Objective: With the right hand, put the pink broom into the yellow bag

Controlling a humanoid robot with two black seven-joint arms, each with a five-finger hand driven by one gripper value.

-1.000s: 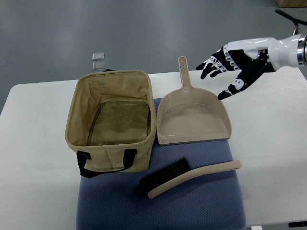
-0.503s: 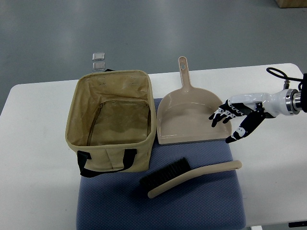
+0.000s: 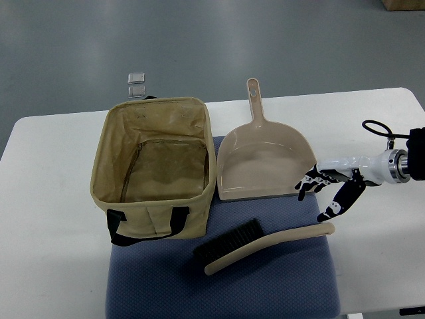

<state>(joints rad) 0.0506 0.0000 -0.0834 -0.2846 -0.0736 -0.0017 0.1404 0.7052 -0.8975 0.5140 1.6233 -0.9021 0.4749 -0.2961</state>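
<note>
The broom is pale beige-pink with black bristles and lies on a blue mat at the front. Its handle end points right. The yellow bag stands open and empty to the left, on the mat's left part. My right hand comes in from the right edge. It hovers open, fingers spread, just above the broom's handle tip and beside the dustpan's front right corner. It holds nothing. The left arm is out of view.
A beige-pink dustpan lies right of the bag, handle pointing away. The white table carries everything. Two small clear squares lie on the floor beyond the table's far edge.
My right hand has come down and toward me from above the table's far right. It now sits low near the broom's handle end.
</note>
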